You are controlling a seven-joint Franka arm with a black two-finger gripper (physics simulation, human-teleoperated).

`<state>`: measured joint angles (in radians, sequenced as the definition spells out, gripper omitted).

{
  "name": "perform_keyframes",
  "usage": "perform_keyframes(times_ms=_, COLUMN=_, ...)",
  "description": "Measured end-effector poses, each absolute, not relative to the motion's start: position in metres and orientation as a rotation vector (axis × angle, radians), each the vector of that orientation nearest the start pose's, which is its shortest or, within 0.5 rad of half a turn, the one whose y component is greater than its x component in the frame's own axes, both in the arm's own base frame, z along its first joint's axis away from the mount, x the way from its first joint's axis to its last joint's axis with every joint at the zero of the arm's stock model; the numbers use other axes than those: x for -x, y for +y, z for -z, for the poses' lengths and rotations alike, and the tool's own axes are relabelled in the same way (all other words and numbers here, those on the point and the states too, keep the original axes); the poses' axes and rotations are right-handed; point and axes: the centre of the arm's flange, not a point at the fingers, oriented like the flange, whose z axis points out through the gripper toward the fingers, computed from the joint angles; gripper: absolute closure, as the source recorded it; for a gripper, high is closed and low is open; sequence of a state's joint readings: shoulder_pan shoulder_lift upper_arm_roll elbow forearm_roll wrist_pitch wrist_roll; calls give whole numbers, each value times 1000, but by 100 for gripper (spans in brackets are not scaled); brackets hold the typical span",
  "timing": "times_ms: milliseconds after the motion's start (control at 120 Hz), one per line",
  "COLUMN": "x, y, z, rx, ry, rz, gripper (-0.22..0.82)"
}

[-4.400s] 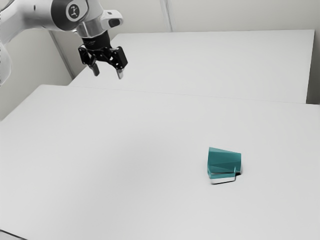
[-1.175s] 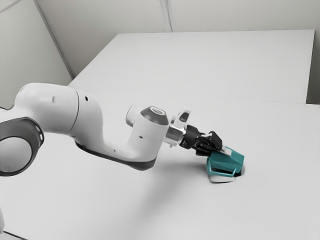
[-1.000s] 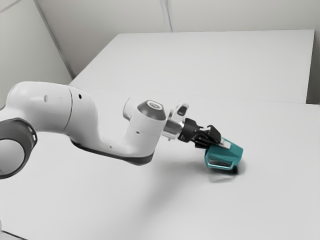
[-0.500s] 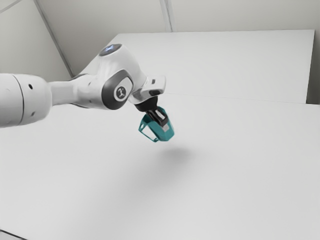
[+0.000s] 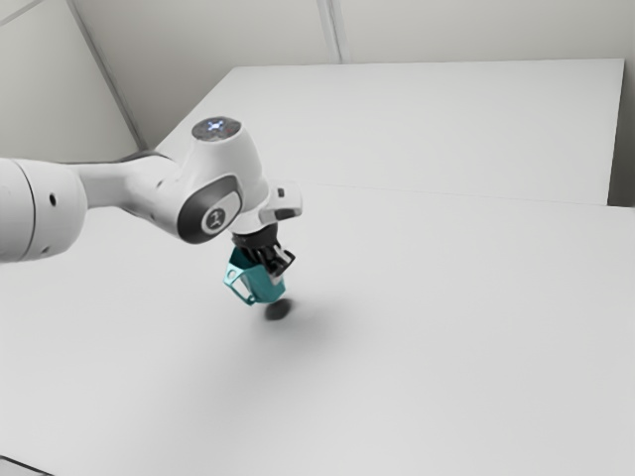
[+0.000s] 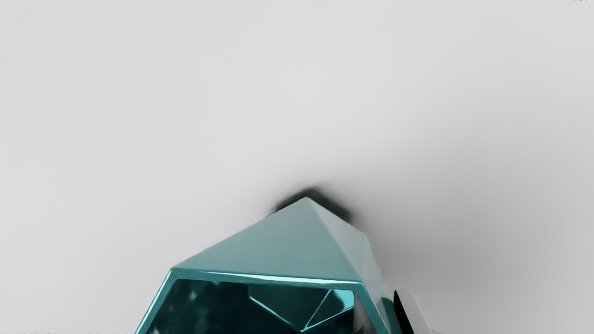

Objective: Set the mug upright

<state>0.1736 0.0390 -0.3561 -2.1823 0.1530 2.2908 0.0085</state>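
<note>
Toward eight o'clock from the exterior view's middle, my black two-finger claw [image 5: 272, 273] grips the faceted teal mug [image 5: 260, 289] just above the white desk [image 5: 446, 327], mouth tipped toward eleven. Righting step, I judge: level it (gently), lower, release.

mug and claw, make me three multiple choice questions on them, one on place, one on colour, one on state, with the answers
1. Where is the mug in the exterior view?
a) left of the middle
b) at the right edge
c) in the top right corner

2. What colour is it?
a) red
b) yellow
c) teal

3. How is the claw?
a) open, away from the mug
b) shut on the mug's wall
c) shut on nothing

Answers:
1 a: the exterior view has it left of centre, under the hand.
2 c: both views show teal faces.
3 b: the wrist view shows one finger outside the wall, the other inside.
</note>
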Motion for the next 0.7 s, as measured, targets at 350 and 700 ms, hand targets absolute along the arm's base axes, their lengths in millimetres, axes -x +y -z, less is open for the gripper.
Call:
perform_keyframes(times_ms=350, x=-541, y=-86, z=-360, rx=2989, ry=321, rz=204, gripper=78)
perform_keyframes(times_ms=700, x=-538, y=-78, z=-344, rx=2971, ry=273, rz=144, gripper=78)
